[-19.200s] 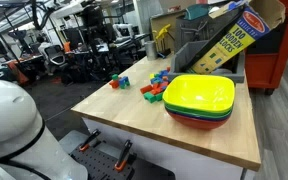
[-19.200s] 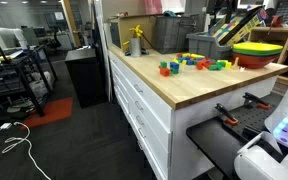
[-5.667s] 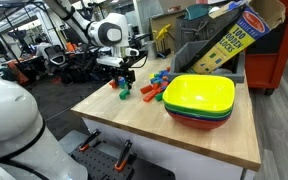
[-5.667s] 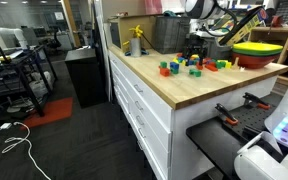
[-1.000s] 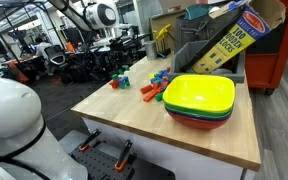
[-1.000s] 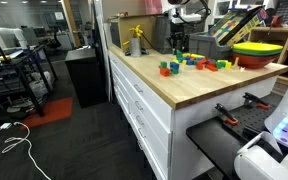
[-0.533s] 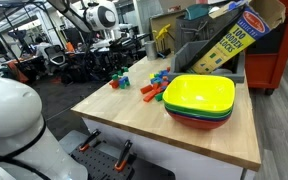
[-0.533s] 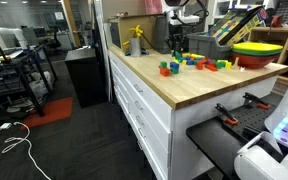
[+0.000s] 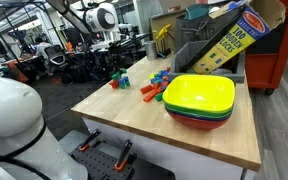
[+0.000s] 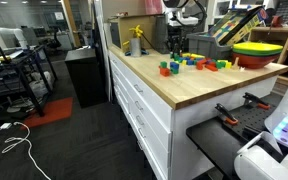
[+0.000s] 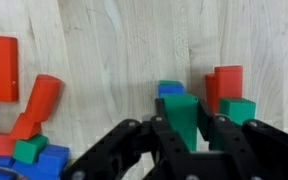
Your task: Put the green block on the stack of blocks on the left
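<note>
In an exterior view, the end effector [image 9: 118,55] hangs above the stack of blocks [image 9: 119,80], which sits near the surface [image 9: 174,140] edge. In an exterior view, loose blocks [image 10: 206,64] lie well apart from the stack, leaving room. In the wrist view, the end effector pinches the green block [image 11: 182,112] over the stack's blue block [image 11: 170,88]. Lower it straight and release it once flat.

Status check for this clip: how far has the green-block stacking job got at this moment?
Done: the green block is lifted, gripped in the partly closed claw. In hand: the wrist view shows it hanging above the table next to the small stack of red, blue and green blocks. Left: centre it over the stack, set it on top and open the claw.
</note>
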